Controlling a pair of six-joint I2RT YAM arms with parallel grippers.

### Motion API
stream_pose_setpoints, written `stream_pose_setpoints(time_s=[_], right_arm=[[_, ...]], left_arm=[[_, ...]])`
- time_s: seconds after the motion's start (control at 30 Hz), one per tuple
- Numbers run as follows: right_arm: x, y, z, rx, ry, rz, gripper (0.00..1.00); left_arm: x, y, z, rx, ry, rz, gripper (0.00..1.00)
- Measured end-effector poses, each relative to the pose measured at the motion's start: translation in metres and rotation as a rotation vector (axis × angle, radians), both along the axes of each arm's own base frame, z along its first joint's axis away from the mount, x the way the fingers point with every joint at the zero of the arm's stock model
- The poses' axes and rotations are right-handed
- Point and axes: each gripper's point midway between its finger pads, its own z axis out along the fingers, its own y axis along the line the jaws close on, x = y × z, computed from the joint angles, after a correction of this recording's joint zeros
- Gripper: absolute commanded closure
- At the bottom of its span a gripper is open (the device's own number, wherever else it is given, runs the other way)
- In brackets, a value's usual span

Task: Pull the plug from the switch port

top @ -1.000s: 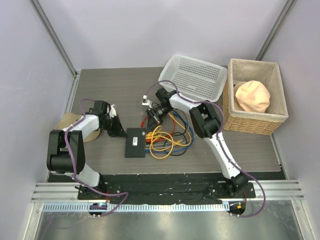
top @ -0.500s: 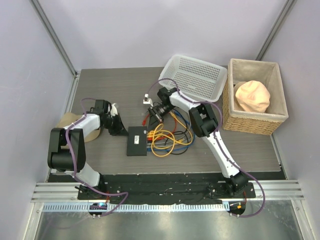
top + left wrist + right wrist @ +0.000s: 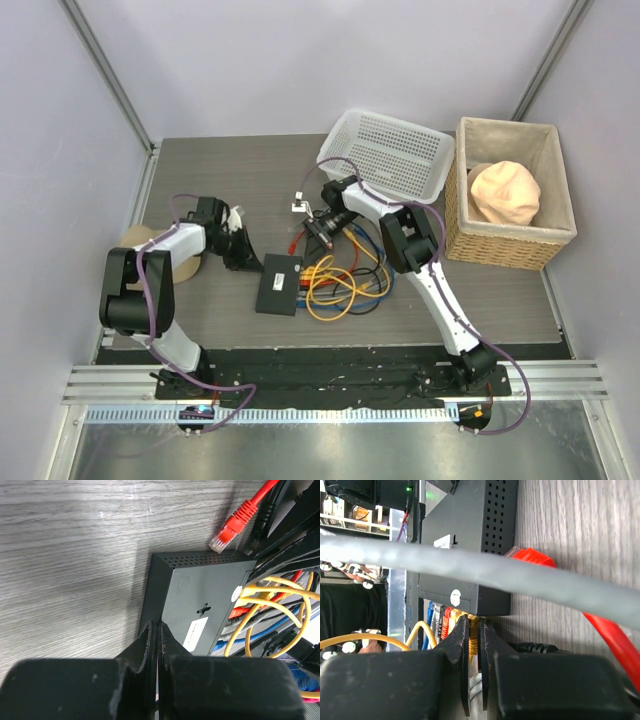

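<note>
The switch (image 3: 279,283) lies flat on the grey wood-grain table (image 3: 230,170), just below the middle of the top view. Its socket edge faces right into a tangle of yellow, blue and red cables (image 3: 345,280). The left gripper (image 3: 240,260) sits at the switch's upper left corner. In the left wrist view its jaws are pressed together with nothing between them, the tips touching the box's near edge at lower centre. A loose red plug (image 3: 229,531) lies on the table just past the switch's far edge (upper right of that view). The right gripper (image 3: 313,231) is above and right of the switch. In its wrist view the jaws stand a sliver apart and seem clamped on a yellow plug (image 3: 473,636) at the end of the socket row, though the close angle leaves the grip uncertain. A white mesh basket (image 3: 400,150) and a wicker basket (image 3: 510,245) stand at the upper right
</note>
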Motion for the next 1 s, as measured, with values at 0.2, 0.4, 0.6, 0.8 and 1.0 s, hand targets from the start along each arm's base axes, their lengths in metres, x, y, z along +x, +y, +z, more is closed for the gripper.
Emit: stream_pose_setpoints(time_s=[0.2, 0.4, 0.6, 0.8, 1.0], right_arm=[[-0.002, -0.005, 0.003, -0.032, -0.030, -0.007, 0.99], [0.007, -0.019, 0.009, -0.114, -0.137, -0.014, 0.99], [0.018, -0.020, 0.020, -0.118, -0.260, 0.000, 0.99], [0.020, -0.018, 0.038, -0.113, -0.350, 0.020, 0.67], [0.017, -0.019, 0.038, -0.145, -0.359, 0.027, 0.56]], left_arm=[[0.002, 0.003, 0.002, 0.036, -0.001, -0.043, 0.44], [0.014, 0.014, 0.018, 0.018, -0.057, -0.089, 0.10], [0.017, -0.007, 0.029, -0.080, -0.152, -0.216, 0.10], [0.017, -0.033, 0.019, -0.154, -0.153, -0.316, 0.12], [0.022, -0.037, 0.016, -0.164, -0.154, -0.330, 0.13]])
